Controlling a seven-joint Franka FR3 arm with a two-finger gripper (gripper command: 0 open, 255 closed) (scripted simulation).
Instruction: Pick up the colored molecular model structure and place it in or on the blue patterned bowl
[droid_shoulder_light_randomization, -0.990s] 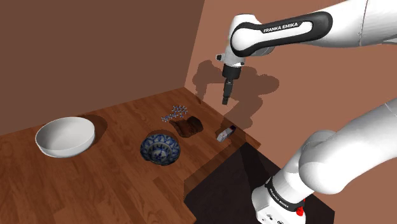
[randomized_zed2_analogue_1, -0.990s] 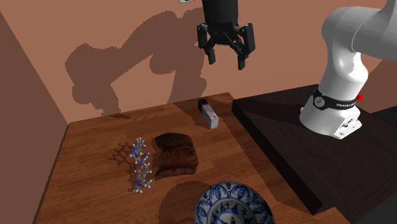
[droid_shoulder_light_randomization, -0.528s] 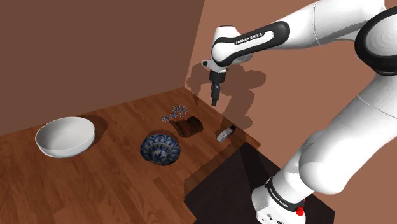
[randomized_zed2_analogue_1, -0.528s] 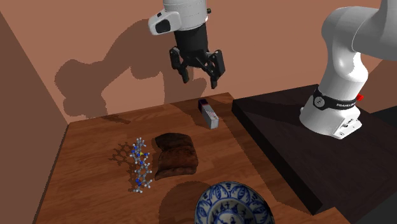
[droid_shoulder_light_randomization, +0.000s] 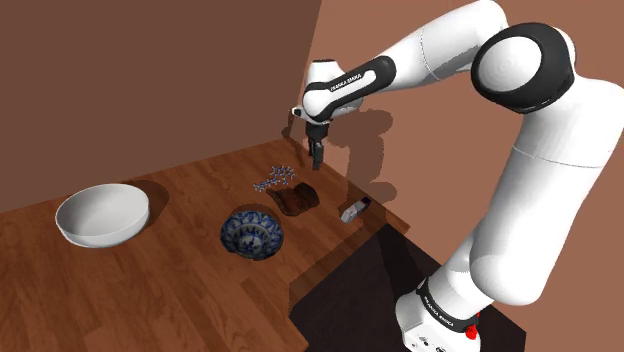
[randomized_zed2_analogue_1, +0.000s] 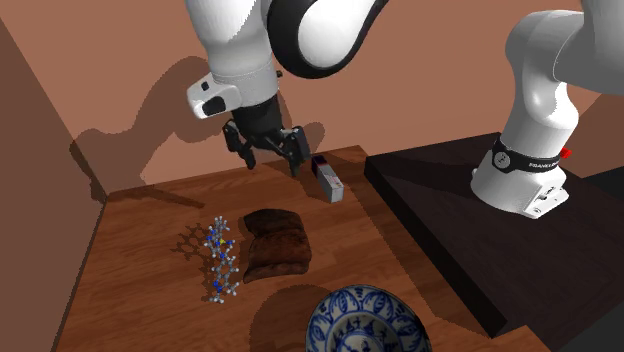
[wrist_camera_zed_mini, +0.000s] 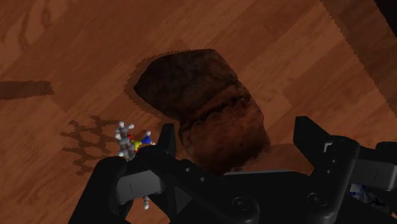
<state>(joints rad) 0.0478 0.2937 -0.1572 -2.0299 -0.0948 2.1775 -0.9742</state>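
Observation:
The molecular model (droid_shoulder_light_randomization: 273, 178) is a small cluster of grey, blue, red and yellow balls lying on the wooden table near the back wall. The blue patterned bowl (droid_shoulder_light_randomization: 252, 232) stands in front of it, empty. My black gripper (droid_shoulder_light_randomization: 315, 155) hangs open above the table's back edge, up and to the right of the model in the shoulder view. In the second exterior view the gripper (randomized_zed2_analogue_1: 271, 162) is behind the model (randomized_zed2_analogue_1: 220, 260) and the bowl (randomized_zed2_analogue_1: 367, 318). In the wrist view the gripper (wrist_camera_zed_mini: 236, 130) has the model (wrist_camera_zed_mini: 130, 143) just outside one finger.
A dark brown lump (droid_shoulder_light_randomization: 297, 199) lies between the model and a small grey box (droid_shoulder_light_randomization: 353, 209). A large white bowl (droid_shoulder_light_randomization: 102, 213) sits at the shoulder view's left. Brown walls meet in a corner behind the table. The dark stand (randomized_zed2_analogue_1: 480, 220) borders the table.
The arm has swung toward the shoulder view's left and come down, bringing the gripper from over the small box to low above the table's back near the model. The fingers stayed open.

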